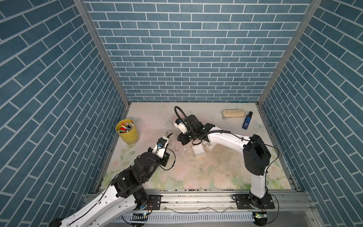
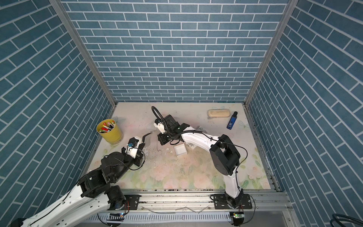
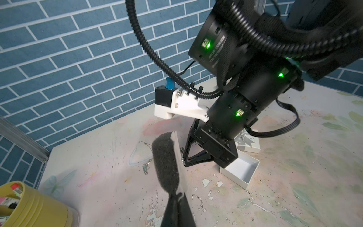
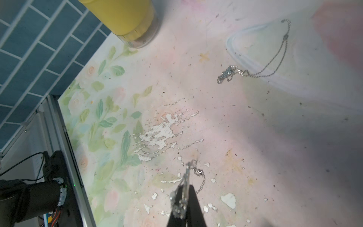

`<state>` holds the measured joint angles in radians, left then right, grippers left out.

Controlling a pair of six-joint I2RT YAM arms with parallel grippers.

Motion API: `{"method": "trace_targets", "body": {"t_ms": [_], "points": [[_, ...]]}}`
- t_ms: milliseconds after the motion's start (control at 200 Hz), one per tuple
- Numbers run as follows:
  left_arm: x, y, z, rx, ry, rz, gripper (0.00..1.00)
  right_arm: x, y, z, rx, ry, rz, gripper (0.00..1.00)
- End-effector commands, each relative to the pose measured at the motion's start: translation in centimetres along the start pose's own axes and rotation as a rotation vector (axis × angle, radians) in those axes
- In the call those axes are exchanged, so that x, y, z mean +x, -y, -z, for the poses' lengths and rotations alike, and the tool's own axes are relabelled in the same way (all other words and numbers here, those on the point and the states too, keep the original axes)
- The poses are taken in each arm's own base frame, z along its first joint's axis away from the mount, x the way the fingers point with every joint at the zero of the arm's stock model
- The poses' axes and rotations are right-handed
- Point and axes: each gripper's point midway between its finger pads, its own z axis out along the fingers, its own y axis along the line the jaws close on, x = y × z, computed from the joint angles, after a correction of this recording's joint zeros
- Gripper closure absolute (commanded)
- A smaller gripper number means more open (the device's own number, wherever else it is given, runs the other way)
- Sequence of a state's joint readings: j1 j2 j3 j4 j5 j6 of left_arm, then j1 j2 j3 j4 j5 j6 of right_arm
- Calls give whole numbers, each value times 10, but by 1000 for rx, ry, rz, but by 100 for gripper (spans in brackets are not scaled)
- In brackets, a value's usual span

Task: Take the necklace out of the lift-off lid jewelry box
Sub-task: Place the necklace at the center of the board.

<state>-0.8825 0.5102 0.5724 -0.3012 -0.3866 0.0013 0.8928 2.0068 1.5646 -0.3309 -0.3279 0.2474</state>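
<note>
NECKLACE OUT, BOX EMPTY: we see the right gripper (image 4: 183, 189) w/ its jaws pinched together on the thin silver chain necklace (image 4: 198, 174). It holds the necklace over the pale floral-print table (image 4: 275, 157), just beside the small white square cardboard jewelry box (image 3: 242, 171). The chain hangs down from the fingertips. Its clasp end trails on or just over the tabletop; we cannot tell which.

The box sits open & shows only bare white inside. Its white lift-off lid w/ a silver bow (image 3: 247, 141) lies just beside it, partly under the right arm.

The left gripper (image 3: 176, 196) is clamped on the dark grey foam insert pad (image 3: 165, 165), which has a white card backing. The pad is raised off the table near the right gripper, btwn the yellow metal cup of markers (image 1: 128, 135) & the box.

A second silver chain w/ a blue pendant (image 4: 228, 73) lies on the table farther back, apart from the held one.

We judge the task nearly done: lid off, insert out, necklace clear of the box. What's left, approx.: set the necklace down on the table, away from the second chain so the two don't tangle, & let go.
</note>
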Motion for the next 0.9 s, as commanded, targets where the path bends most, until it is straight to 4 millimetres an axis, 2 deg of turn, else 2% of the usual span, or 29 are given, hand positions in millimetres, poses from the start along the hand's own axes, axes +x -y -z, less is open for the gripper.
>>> {"method": "trace_targets", "body": {"t_ms": [0,245,275,390,520,610,680,745,805,895], "points": [[17,-3,-2,-27,-48,18,100,-10,19,-11,-15,5,-59,100],[24,5,-16,-20,-70,7,100,-21,82,-15,56,-14,-135,100],[24,7,-19,-14,-71,7,100,-14,95,-26,66,-39,-152,100],[21,15,-26,9,-67,17,100,-19,127,-34,101,-54,-164,100],[28,26,-37,40,-96,19,100,-23,159,-42,133,-85,-193,99],[30,30,-40,56,-101,25,100,-30,175,-41,170,-100,-209,84],[30,32,-41,65,-102,31,100,-38,181,-32,197,-100,-220,66],[30,34,-42,72,-103,36,100,-45,184,-20,224,-93,-228,56],[29,35,-42,78,-99,42,100,-50,186,-6,256,-88,-237,49],[27,36,-42,87,-93,60,100,-56,183,17,276,-83,-242,46]]}}
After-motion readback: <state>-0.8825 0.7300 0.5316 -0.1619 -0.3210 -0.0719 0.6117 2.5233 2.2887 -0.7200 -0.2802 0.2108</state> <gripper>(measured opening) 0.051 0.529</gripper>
